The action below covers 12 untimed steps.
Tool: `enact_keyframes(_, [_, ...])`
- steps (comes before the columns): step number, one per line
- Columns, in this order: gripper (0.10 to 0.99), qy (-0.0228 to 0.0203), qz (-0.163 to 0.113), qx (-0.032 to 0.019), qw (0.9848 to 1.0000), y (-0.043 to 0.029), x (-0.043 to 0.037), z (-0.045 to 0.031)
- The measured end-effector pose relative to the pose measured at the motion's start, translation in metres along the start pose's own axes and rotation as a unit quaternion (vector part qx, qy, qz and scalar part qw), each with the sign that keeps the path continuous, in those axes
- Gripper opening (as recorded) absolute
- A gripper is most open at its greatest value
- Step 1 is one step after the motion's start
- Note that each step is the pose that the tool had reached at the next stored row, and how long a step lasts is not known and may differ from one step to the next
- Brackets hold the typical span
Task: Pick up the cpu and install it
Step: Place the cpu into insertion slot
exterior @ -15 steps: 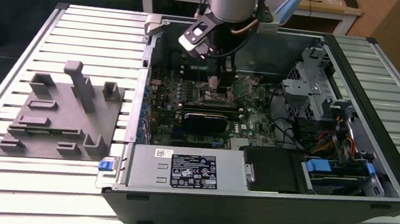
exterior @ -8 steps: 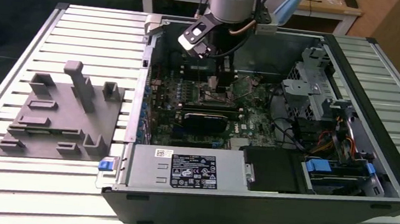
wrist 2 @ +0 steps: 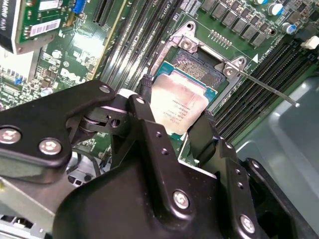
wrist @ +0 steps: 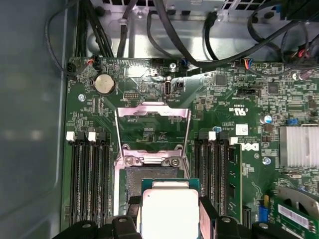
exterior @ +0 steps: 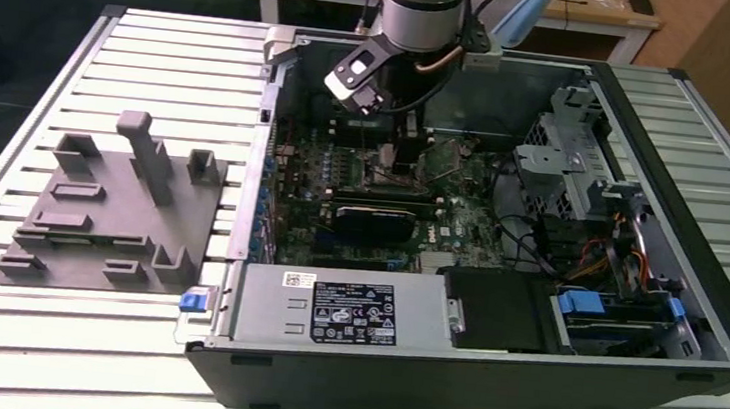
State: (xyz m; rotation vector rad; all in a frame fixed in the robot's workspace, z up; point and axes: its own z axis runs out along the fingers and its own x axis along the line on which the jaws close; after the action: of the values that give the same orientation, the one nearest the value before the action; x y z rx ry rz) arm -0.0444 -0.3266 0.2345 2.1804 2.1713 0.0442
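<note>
1. The arm (exterior: pixel 424 4) is hanging above the open computer case (exterior: pixel 694 126), which is lying on its side on the slatted surface (exterior: pixel 25 112).
2. The jaws are gripping the cpu (wrist 2: pixel 179 107) by two opposite edges. They are open just to the chip's width, with a black finger (wrist 2: pixel 149 124) pressing on each side and the silvery top facing up.
3. The cpu is sitting directly over the open socket (wrist: pixel 149 181) on the green motherboard (wrist: pixel 234 99). In the first wrist view it is covering part of the socket while the rest of the contact field is showing beyond it. I cannot tell whether the chip is touching the socket.
4. The socket's load plate (wrist: pixel 152 119) is standing flipped back, and the thin lever (wrist 2: pixel 269 89) is sticking out sideways.
5. Memory slots (wrist: pixel 89 174) are running along both sides of the socket.
6. A gray fixture (exterior: pixel 94 229) is resting on the surface beside the case, on the exterior view's left, well apart from the jaws.
</note>
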Motion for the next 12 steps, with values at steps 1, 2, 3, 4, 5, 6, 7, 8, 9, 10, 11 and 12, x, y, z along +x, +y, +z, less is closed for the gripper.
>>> enact_keyframes(1, [0.541,-0.0001,-0.001,0.0000,1.0000,-0.0001,0.0005,0.0011])
enact_keyframes(2, [0.541,-0.0002,-0.001,0.0000,1.0000,-0.0001,0.0011,0.0020])
enact_keyframes(3, [0.541,-0.0003,-0.002,0.0000,1.0000,-0.0002,0.0018,0.0030])
enact_keyframes(4, [0.541,-0.0004,-0.002,0.0000,1.0000,-0.0002,0.0024,0.0039])
enact_keyframes(5, [0.541,-0.0003,-0.003,-0.0001,1.0000,-0.0003,0.0028,0.0049])
enact_keyframes(6, [0.541,-0.0004,-0.003,-0.0001,1.0000,-0.0004,0.0032,0.0058])
enact_keyframes(7, [0.541,-0.0004,-0.003,-0.0001,1.0000,-0.0004,0.0035,0.0069])
enact_keyframes(8, [0.541,-0.0006,-0.004,-0.0001,1.0000,-0.0005,0.0039,0.0080])
enact_keyframes(9, [0.541,-0.0007,-0.004,-0.0001,1.0000,-0.0006,0.0042,0.0090])
enact_keyframes(10, [0.541,-0.0007,-0.004,-0.0001,1.0000,-0.0007,0.0046,0.0101])
enact_keyframes(11, [0.541,-0.0007,-0.004,-0.0001,1.0000,-0.0007,0.0048,0.0112])
enact_keyframes(12, [0.541,-0.0008,-0.004,-0.0001,1.0000,-0.0008,0.0051,0.0122])
